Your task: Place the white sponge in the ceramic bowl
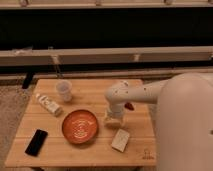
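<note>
The white sponge (120, 139) lies flat on the wooden table (82, 152), right of the ceramic bowl (80, 126). The bowl is orange-red with pale swirl lines and has nothing in it. My gripper (113, 119) points down between the bowl's right rim and the sponge, just above and behind the sponge. The white arm (145, 94) reaches in from the right.
A clear plastic cup (64, 90) stands at the back left. A white labelled bottle (48, 104) lies on its side left of the bowl. A black phone (36, 142) lies at the front left. My large white body (187, 125) fills the right side.
</note>
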